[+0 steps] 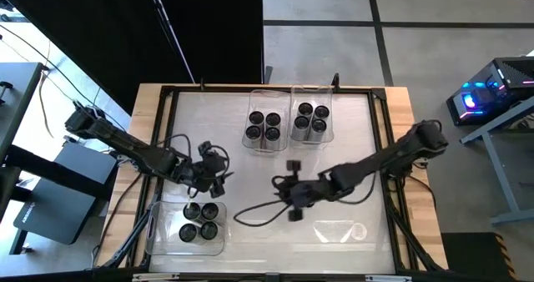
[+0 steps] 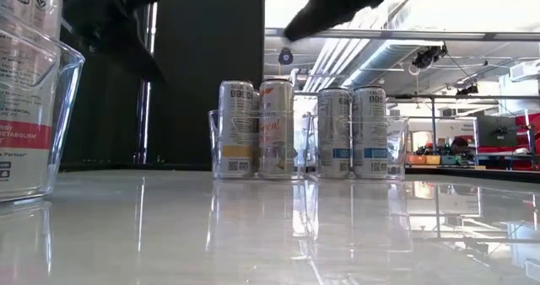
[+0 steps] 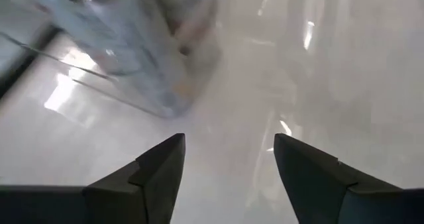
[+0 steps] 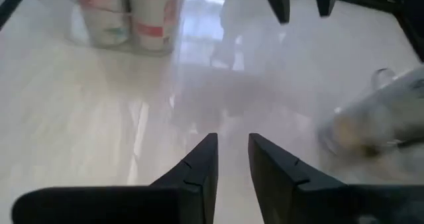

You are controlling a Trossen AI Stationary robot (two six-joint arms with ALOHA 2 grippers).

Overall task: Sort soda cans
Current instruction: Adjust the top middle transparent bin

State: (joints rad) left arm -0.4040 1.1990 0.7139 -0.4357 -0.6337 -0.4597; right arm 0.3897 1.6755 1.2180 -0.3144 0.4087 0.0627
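Both dark two-finger grippers hung empty above the glossy white tabletop [image 1: 250, 182], none of the cans in either one.

Left gripper [image 3: 228, 159] showed its fingers spread well apart over bare table, just beside the clear rectangular plastic bin [image 1: 150, 232] at the near left, which held four silver-grey soda cans with dark round tops [image 1: 199, 221]. Right gripper [image 4: 232, 158] kept its fingers close together with only a slim gap (nothing between them), near the table's middle. Two more clear bins stood side by side at the far edge, each with four cans [image 1: 263, 126] [image 1: 311, 121].
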